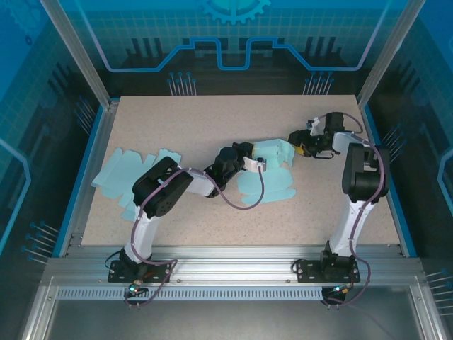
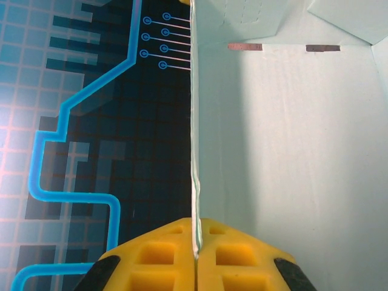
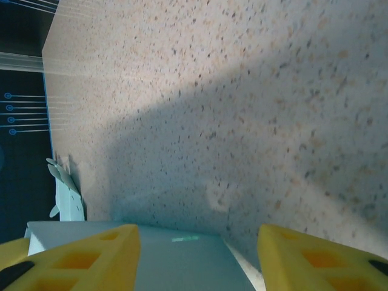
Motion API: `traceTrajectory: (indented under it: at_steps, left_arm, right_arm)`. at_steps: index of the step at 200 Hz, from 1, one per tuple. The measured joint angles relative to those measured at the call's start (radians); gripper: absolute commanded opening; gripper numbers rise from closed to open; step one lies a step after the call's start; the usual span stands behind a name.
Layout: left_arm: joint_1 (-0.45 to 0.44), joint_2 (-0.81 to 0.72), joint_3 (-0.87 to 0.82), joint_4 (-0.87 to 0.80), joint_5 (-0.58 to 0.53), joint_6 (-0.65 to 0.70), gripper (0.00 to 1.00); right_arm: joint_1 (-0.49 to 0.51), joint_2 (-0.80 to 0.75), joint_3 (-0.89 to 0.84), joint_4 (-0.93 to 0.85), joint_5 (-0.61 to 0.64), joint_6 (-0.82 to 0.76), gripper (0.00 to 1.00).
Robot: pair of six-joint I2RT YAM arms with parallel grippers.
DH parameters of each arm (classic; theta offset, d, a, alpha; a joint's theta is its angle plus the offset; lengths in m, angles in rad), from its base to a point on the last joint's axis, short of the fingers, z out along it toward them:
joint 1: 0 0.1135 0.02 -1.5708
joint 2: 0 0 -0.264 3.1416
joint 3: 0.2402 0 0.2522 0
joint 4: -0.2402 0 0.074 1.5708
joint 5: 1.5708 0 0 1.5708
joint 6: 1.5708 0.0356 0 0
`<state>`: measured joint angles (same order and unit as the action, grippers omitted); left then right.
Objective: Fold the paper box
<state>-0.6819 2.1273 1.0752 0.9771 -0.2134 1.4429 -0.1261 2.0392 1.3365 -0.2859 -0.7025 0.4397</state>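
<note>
- Pinching one upright wall of the paper box (image 1: 277, 151), the left gripper (image 2: 196, 257) is clenched on its edge.
- The right gripper (image 3: 197, 242), fingers spread and grasping nothing, sits just right of the box, mid-table (image 1: 212, 113).

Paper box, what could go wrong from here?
1. The left hand pinches one thin wall of the paper box by its edge; pulling could crease or tear it.
2. The right hand is open around a panel; closing off-target could crush it.
</note>
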Motion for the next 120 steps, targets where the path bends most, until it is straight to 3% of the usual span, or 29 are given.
traceTrajectory:
  at_steps: [120]
  left_arm:
    - [0.001, 0.018, 0.000, 0.029, -0.007, 0.023, 0.00]
  right_arm:
    - [0.067, -0.207, -0.261, 0.108, 0.126, -0.031, 0.56]
